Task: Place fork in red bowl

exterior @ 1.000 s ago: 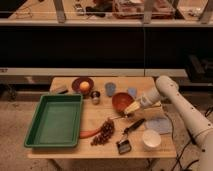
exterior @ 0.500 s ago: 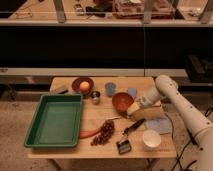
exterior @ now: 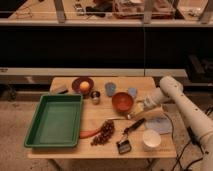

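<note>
The fork (exterior: pixel 120 118) is a thin silvery utensil lying flat on the wooden table, just in front of the red bowl (exterior: pixel 122 101). The round rust-red bowl stands upright at the table's middle with nothing visible inside. My white arm reaches in from the right. My gripper (exterior: pixel 135 113) is down at the table, right of the bowl, shut on the fork's right end. The fork's held end is hidden by the fingers.
A green tray (exterior: pixel 54 120) fills the left side. Behind are a dark red plate (exterior: pixel 76 86) with an orange, a metal cup (exterior: pixel 95 96) and two blue cups (exterior: pixel 110 89). In front lie grapes (exterior: pixel 104 132), a black-handled tool (exterior: pixel 129 135) and a white bowl (exterior: pixel 151 139).
The gripper has shut at the fork's right end. Arm, fork and bowl have hardly shifted.
</note>
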Available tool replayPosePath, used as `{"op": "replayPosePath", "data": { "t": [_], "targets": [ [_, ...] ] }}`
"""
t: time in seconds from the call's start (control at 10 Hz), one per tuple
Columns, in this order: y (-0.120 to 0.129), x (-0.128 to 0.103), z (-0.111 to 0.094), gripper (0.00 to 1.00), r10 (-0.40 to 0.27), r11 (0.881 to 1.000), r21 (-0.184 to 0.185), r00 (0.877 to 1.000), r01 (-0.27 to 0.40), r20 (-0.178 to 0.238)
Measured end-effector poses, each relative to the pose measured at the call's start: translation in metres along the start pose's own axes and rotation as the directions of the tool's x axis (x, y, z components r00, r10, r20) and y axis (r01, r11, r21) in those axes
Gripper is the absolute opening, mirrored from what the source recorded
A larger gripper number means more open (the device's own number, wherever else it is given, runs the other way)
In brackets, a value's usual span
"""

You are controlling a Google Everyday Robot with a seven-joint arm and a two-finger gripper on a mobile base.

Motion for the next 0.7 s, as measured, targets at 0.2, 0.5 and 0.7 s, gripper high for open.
{"op": "replayPosePath", "data": {
  "t": [0.2,0.5,0.7],
  "targets": [
    [-0.003,0.001,-0.006,0.00,0.022,0.999,0.042,1.000,-0.021,-0.010],
    [-0.025,0.007,-0.031,0.00,0.035,0.988,0.153,0.999,-0.032,-0.017],
    [-0.047,0.018,-0.053,0.00,0.030,0.980,0.197,0.999,-0.024,-0.024]
  ]
}}
